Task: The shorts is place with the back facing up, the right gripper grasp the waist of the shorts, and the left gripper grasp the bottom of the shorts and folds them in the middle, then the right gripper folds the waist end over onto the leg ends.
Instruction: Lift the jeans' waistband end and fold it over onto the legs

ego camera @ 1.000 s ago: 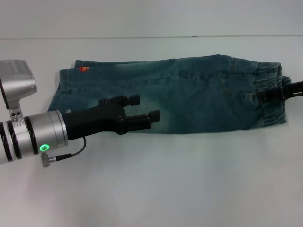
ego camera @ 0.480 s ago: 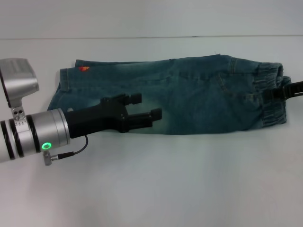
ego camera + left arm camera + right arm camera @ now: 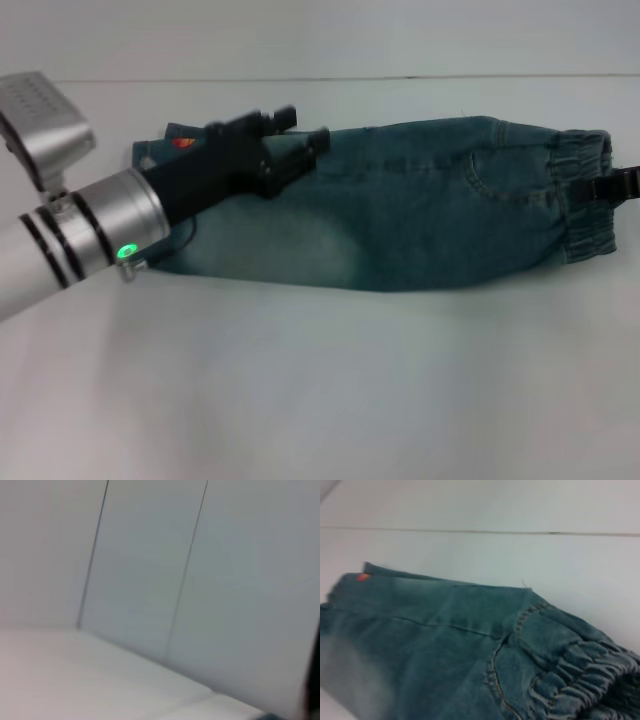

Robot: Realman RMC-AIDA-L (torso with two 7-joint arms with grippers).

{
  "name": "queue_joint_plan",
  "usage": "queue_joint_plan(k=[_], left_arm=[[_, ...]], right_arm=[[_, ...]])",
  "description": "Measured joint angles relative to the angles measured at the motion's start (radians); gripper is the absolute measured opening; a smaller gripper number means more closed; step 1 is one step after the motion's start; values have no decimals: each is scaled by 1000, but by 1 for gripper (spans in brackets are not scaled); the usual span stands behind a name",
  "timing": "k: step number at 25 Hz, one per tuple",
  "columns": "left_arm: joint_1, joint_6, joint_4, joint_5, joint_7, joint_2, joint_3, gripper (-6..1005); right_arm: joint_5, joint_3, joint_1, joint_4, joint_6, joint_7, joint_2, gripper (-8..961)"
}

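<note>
Shorts (image 3: 420, 205): I see them folded lengthwise, flat on the white bench (image 3: 320, 390).
Left tool (image 3: 305, 140): above the leg end, fingers apart, gripping nothing.
Right tool (image 3: 608, 186): at the waistband; gripping it.

Plain white flat table (image 3: 320, 400), with one pair of faded blue denim shorts (image 3: 420, 215) lying folded lengthwise across it.
</note>
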Motion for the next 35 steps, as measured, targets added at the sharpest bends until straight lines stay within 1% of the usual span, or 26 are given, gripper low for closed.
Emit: queue_joint_plan(k=[2, 5, 7, 8, 10, 13, 15, 17, 21, 22, 26, 31, 34, 35], left_arm=[[-31, -49, -67, -76, 138, -1, -2, 587], [-100, -151, -222, -239, 457, -3, -6, 483], [-135, -186, -317, -340, 656, -3, -13, 424], [-160, -203, -380, -400, 790, -3, -31, 400], [-194, -232, -479, -462, 1030, -2, -107, 352], [-224, -286, -561, -459, 1252, -2, -216, 281], [-235, -316, -585, -453, 1306, -2, -230, 233], [-241, -333, -607, -434, 1324, -2, -232, 185], [-244, -336, -644, -354, 1326, -2, -258, 35], [-245, -337, -656, -327, 1326, -2, -277, -2], [-247, -352, -694, -214, 1326, -2, -363, -3], [-249, -412, -745, -34, 1327, -2, -498, -1], [-242, -425, -782, 85, 1327, -2, -583, 0], [-240, -426, -794, 113, 1327, -2, -599, 1]], right_arm=[[17, 24, -8, -32, -52, 7, -1, 113], [59, 51, -19, -70, -121, 24, -8, 113], [87, 63, -25, -91, -162, 37, -15, 114], [102, 67, -27, -100, -187, 44, -18, 114], [128, 76, -27, -112, -227, 58, -26, 114], [164, 90, -28, -131, -277, 77, -37, 114], [190, 98, -28, -142, -305, 89, -42, 114], [218, 102, -28, -147, -326, 99, -48, 113], [256, 106, -27, -155, -348, 117, -56, 113], [267, 106, -25, -156, -356, 124, -59, 113], [314, 106, -16, -172, -390, 154, -69, 113], [376, 98, -11, -220, -428, 199, -71, 114], [406, 98, -6, -241, -445, 219, -72, 114], [413, 98, -5, -249, -448, 225, -72, 114]])
